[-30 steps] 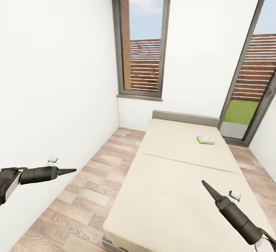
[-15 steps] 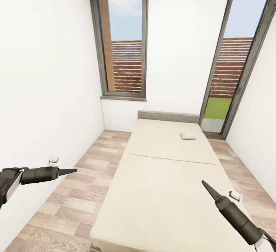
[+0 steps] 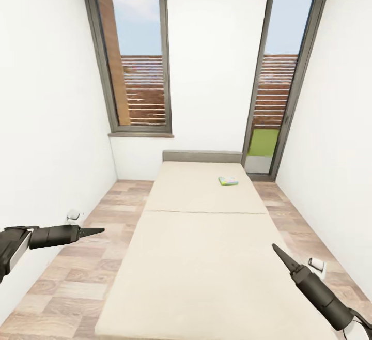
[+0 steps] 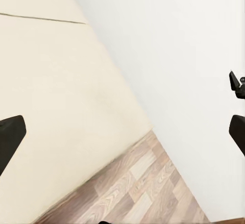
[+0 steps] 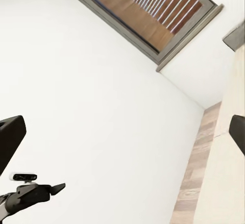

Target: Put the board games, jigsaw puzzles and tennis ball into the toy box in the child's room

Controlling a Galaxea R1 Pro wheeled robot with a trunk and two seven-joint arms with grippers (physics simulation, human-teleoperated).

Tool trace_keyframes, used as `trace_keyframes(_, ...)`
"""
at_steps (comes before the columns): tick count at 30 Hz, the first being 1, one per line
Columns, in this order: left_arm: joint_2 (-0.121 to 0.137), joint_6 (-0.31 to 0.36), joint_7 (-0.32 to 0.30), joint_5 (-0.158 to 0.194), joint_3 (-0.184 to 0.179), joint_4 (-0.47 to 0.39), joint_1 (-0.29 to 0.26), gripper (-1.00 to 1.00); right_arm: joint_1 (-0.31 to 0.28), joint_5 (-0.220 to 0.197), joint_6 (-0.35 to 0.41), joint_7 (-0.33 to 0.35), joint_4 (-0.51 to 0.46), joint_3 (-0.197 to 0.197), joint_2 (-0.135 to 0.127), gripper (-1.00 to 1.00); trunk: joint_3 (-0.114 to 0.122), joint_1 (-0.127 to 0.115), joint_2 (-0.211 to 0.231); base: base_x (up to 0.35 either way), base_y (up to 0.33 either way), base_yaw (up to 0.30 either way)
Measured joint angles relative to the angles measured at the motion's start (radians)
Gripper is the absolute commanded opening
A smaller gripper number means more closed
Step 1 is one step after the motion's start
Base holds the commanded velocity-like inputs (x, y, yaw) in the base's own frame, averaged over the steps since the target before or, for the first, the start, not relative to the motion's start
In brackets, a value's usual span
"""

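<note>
Both grippers hold nothing. Left gripper hovers over the wood floor beside the bed; its fingers stand wide apart, released. Right gripper hangs above the near end of the bed, fingers likewise spread in the right wrist view. One board game, green-edged, lies flat on the bed near the headboard, well apart from either gripper.

White walls, plank floor, two dark-framed windows, seemingly daylit.
</note>
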Motion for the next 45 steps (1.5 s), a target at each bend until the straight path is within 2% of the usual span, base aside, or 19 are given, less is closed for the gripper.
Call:
trace_keyframes(11,0.0,0.0,0.0,0.0,0.0,0.0,0.0,1.0,-0.009,-0.002,0.009,0.0,0.043,-0.008,-0.016,1.0,-0.003,0.0,0.0,0.0,-0.288,-0.256)
trace_keyframes(17,0.0,0.0,0.0,0.0,0.0,0.0,0.0,1.0,-0.01,-0.002,0.01,-0.001,0.054,-0.025,-0.017,1.0,-0.011,0.0,0.0,0.0,-0.299,-0.177)
trace_keyframes(26,0.0,0.0,0.0,0.0,0.0,0.0,0.0,1.0,-0.011,-0.002,0.034,-0.002,0.058,-0.029,-0.017,1.0,-0.023,0.0,0.0,0.0,-0.302,-0.152)
trace_keyframes(36,0.0,-0.003,0.001,0.0,0.0,0.0,0.0,1.0,-0.027,-0.002,0.044,-0.001,0.081,-0.042,-0.016,1.0,-0.037,0.0,0.0,0.001,-0.304,-0.078)
trace_keyframes(45,0.0,-0.034,0.001,0.0,0.0,0.002,0.0,1.0,-0.029,0.004,0.036,0.0,0.092,-0.055,-0.01,1.0,-0.039,0.0,0.0,0.093,-0.306,-0.008)
